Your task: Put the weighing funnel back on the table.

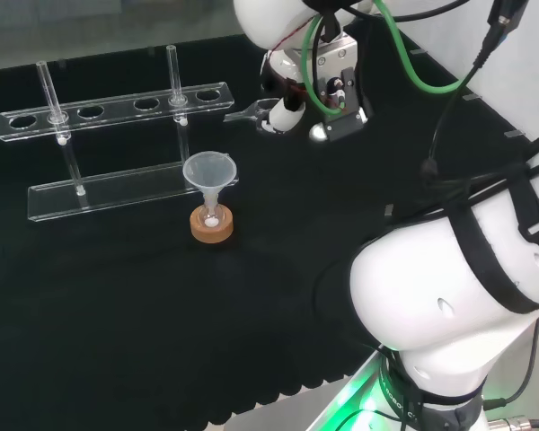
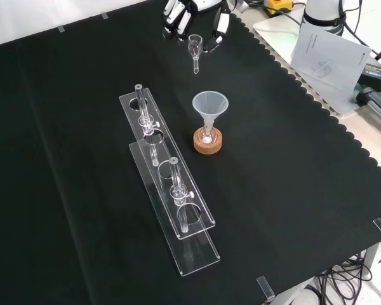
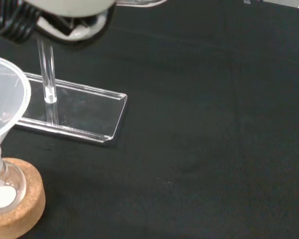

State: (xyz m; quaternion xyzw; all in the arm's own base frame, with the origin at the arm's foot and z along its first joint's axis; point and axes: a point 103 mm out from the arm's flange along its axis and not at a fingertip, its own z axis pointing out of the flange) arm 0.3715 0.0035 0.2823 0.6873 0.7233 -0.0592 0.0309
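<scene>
Clear and pinched: grips the weighing funnel between the hand's curled fingers, stem jutting past them.

A black cloth with a scalloped edge spreads across the front view. At its upper right lies a white sheet of paper; dark cables hang at lower right. Green light glows along the head view's bottom.

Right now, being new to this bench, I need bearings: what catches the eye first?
The hand at the front view's top holds the small clear weighing funnel. Mid-cloth, the big funnel stands in a small flask on a cork ring, beside a clear tube rack.
</scene>
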